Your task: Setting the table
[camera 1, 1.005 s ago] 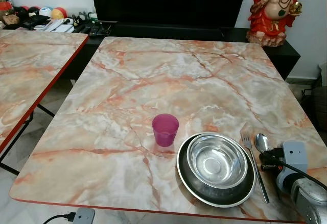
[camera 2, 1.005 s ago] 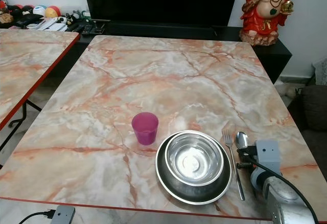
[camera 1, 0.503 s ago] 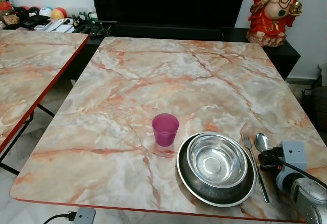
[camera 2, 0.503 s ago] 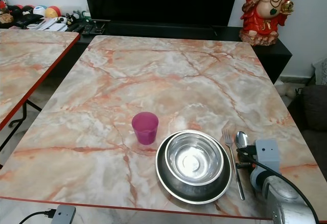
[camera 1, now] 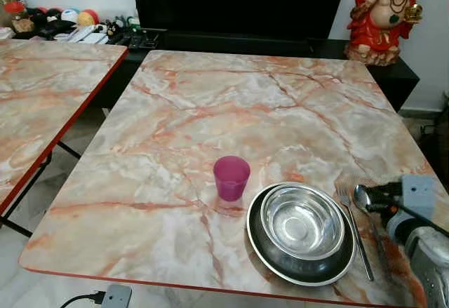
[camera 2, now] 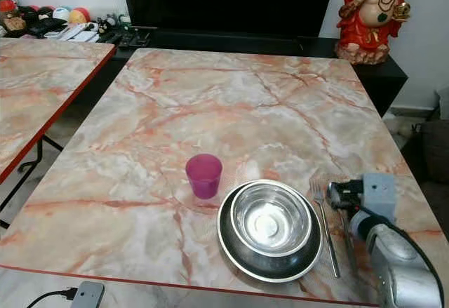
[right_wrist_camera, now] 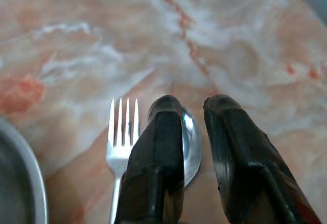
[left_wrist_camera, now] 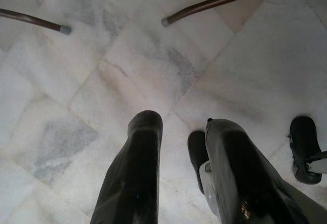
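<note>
Spoon (camera 1: 360, 197) lies on the marble tabletop (camera 1: 231, 111), just beside the fork (camera 1: 354, 229), right of the steel bowl (camera 1: 302, 222) nested in a dark plate (camera 1: 280, 269). Right gripper (right_wrist_camera: 193, 113) hovers over the spoon bowl, jaws slightly apart, gripping nothing. Pink cup (camera 1: 231, 177) stands left of the plate. Left gripper (left_wrist_camera: 181, 132) hangs idle, jaws parted.

Domestic living room. Indicators: marble-pattern tabletop (camera 1: 210, 111), large dark television (camera 1: 238, 3) on a low black cabinet (camera 1: 393, 69), red figurine (camera 1: 384, 17), white marble floor (left_wrist_camera: 102, 81).
</note>
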